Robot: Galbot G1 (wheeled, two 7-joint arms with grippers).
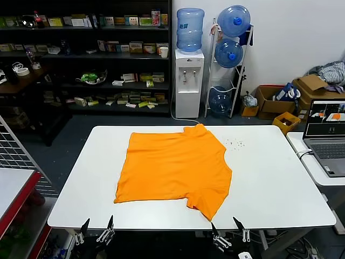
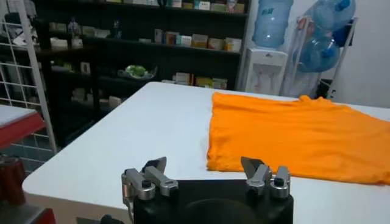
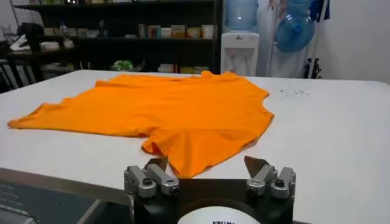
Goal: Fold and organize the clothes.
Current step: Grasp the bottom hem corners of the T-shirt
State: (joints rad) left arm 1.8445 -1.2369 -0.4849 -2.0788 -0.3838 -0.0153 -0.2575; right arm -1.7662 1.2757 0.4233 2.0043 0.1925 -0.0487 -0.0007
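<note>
In the centre of the head view, the orange T-shirt (image 1: 172,167) is spread flat on the white table (image 1: 269,183), unfolded. No fold is judged begun; an edge must first be reached. At the lower edge, the left gripper (image 1: 97,229) and right gripper (image 1: 229,229) are spread wide, holding nothing.

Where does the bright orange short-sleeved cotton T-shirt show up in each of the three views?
Head view: bright orange short-sleeved cotton T-shirt lies spread flat mid-table, collar toward the right edge.
Left wrist view: it fills the right half of the picture, beyond the open left gripper.
Right wrist view: it spans left and centre, one sleeve nearest the open right gripper.
Shared landmark: white water dispenser behind the table.
</note>
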